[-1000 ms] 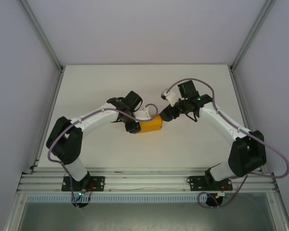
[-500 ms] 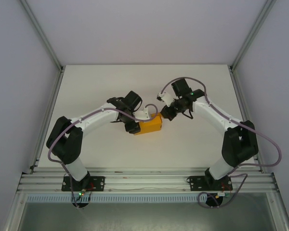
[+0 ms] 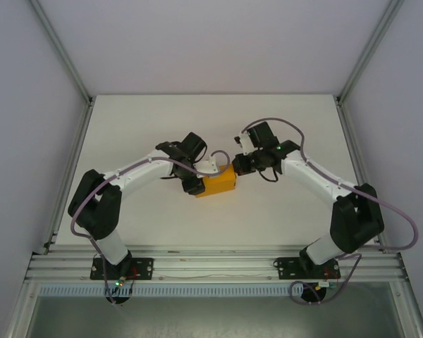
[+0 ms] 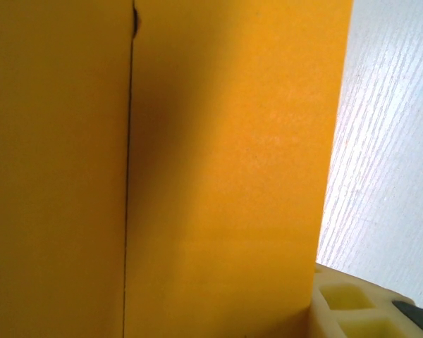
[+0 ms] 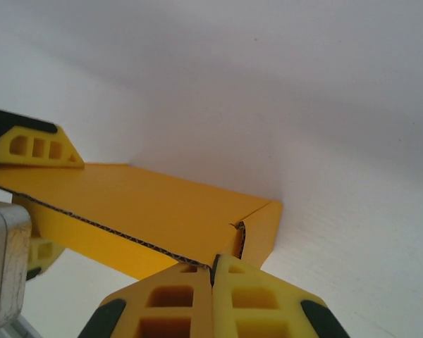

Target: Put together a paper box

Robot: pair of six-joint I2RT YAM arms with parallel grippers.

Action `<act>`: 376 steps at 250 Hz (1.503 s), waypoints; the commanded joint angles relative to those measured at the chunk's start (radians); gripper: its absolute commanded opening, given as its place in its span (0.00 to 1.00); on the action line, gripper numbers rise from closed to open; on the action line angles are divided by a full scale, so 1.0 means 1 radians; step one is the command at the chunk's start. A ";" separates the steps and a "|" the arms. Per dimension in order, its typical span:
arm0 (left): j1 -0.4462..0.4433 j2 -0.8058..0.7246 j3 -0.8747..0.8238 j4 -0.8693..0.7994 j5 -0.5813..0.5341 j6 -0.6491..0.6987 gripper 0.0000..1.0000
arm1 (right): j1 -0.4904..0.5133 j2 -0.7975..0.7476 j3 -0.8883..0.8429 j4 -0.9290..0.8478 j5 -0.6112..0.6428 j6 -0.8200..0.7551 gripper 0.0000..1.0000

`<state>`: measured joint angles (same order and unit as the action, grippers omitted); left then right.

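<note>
Centrally over the tabletop [image 3: 162,120], left gripper [image 3: 199,184] grasps one end of the box [image 3: 221,183]; right gripper [image 5: 213,274], jaws pressed together, touches the opposite end.

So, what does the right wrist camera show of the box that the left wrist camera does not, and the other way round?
Right wrist view: the paper box seen from one end, its raw card edge, the shut right gripper at that edge, and the left gripper clamping the box's other end. Left wrist view: a dark seam between two panels, seen very close. Both: orange card and the white table.
</note>
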<state>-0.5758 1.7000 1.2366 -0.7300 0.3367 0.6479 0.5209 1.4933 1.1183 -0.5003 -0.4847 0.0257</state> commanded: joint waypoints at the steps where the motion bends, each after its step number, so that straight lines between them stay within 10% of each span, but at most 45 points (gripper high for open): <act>1: 0.001 0.039 -0.004 0.027 -0.003 -0.017 0.49 | 0.023 -0.055 -0.124 0.160 0.054 0.073 0.00; 131: 0.002 0.005 0.001 0.081 -0.039 -0.095 0.63 | 0.084 -0.108 -0.403 0.468 0.248 0.008 0.00; 190: -0.009 -0.114 -0.051 0.137 -0.027 -0.185 1.00 | 0.120 -0.122 -0.335 0.371 0.320 0.041 0.00; 253: -0.013 -0.296 -0.177 0.242 -0.309 -0.562 0.99 | 0.153 -0.130 -0.290 0.312 0.369 0.102 0.00; 276: -0.015 -0.335 -0.200 0.189 -0.341 -0.710 0.85 | 0.154 -0.117 -0.268 0.280 0.348 0.132 0.00; 376: -0.020 -0.382 -0.301 0.273 -0.366 -0.705 0.57 | 0.154 -0.068 -0.110 0.067 0.291 0.145 0.00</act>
<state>-0.5892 1.3258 0.9440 -0.5003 0.0166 -0.0345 0.6689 1.4075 1.0027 -0.3668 -0.1730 0.1501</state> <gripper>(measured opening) 0.593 0.055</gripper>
